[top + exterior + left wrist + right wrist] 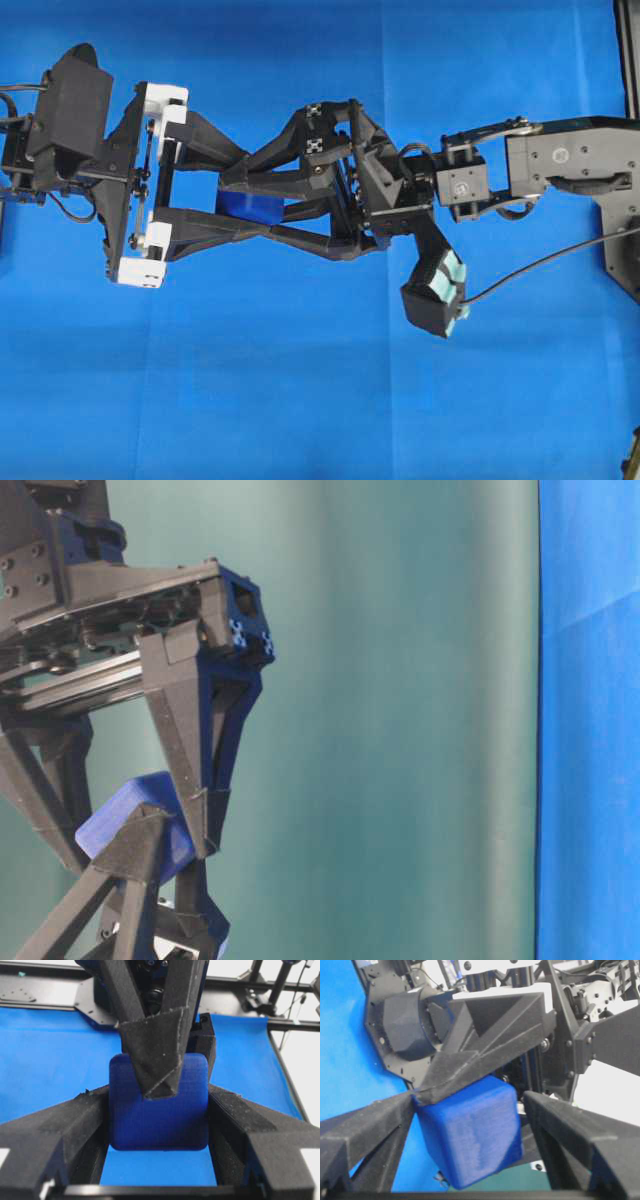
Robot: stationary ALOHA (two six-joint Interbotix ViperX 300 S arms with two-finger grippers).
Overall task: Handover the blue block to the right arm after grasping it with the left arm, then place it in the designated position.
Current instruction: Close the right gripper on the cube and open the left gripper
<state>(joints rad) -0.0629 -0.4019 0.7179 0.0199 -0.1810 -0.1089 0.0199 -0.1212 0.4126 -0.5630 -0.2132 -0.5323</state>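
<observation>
Midair, the blue block [250, 207] sits pinched in the left tool [240, 208], between the right tool's [258, 200] spread fingers.

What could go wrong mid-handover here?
1. In the right wrist view a gap shows between the block and one finger of the right pincer; if the left pincer lets go early, the block may drop.
2. Both pincers' fingers cross at the block and may jam on pull-back.
</observation>
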